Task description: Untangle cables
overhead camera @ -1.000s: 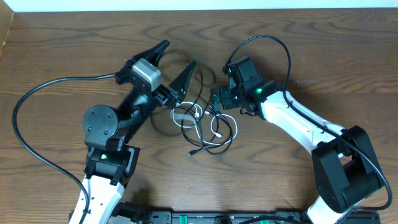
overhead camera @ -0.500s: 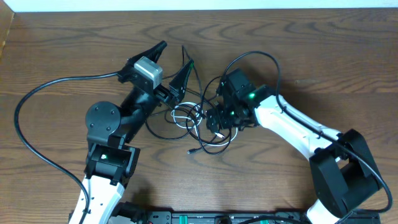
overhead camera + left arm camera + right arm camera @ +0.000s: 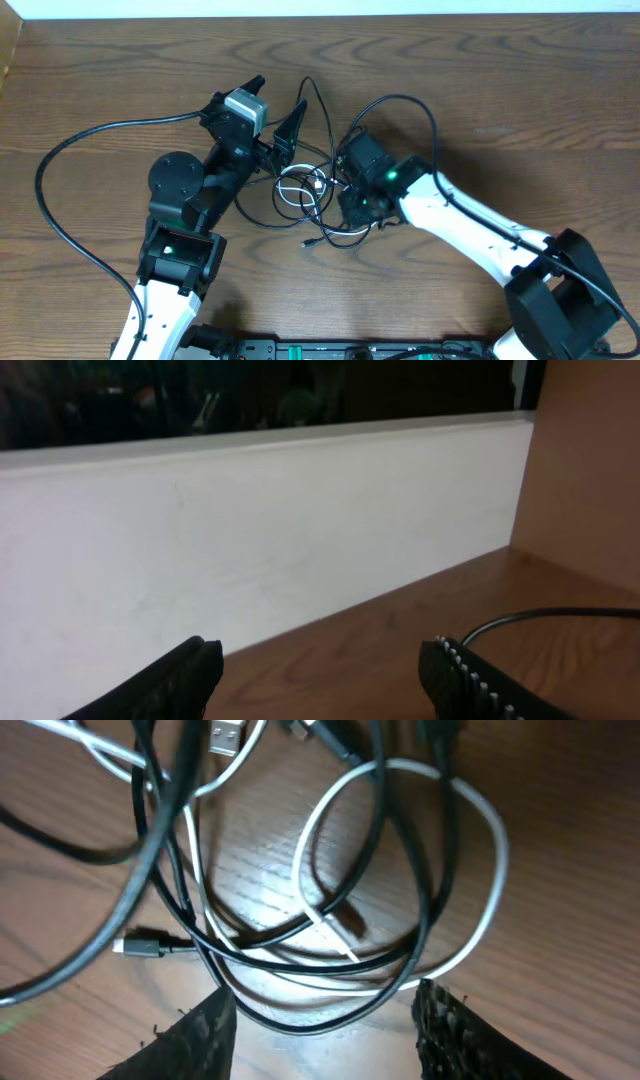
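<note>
Dark brown wooden table [image 3: 520, 80], grain in long wavy bands, filling nearly the whole overhead view. Along the far edge, a thin white strip. At the far left corner, a lighter tan sliver [image 3: 6, 60].

From the left wrist view: plain white wall [image 3: 250, 540] rising straight from the table, faintly scuffed, topped by a pale ledge [image 3: 300, 432]. Above the ledge, dark window glass [image 3: 120, 395] with dim shapes too murky to make out. To the right, a flat reddish-tan side panel [image 3: 590, 470] meeting the wall at a corner.

Soft, even light overall. In the right wrist view, a bright glare patch [image 3: 255, 870] on the wood.
</note>
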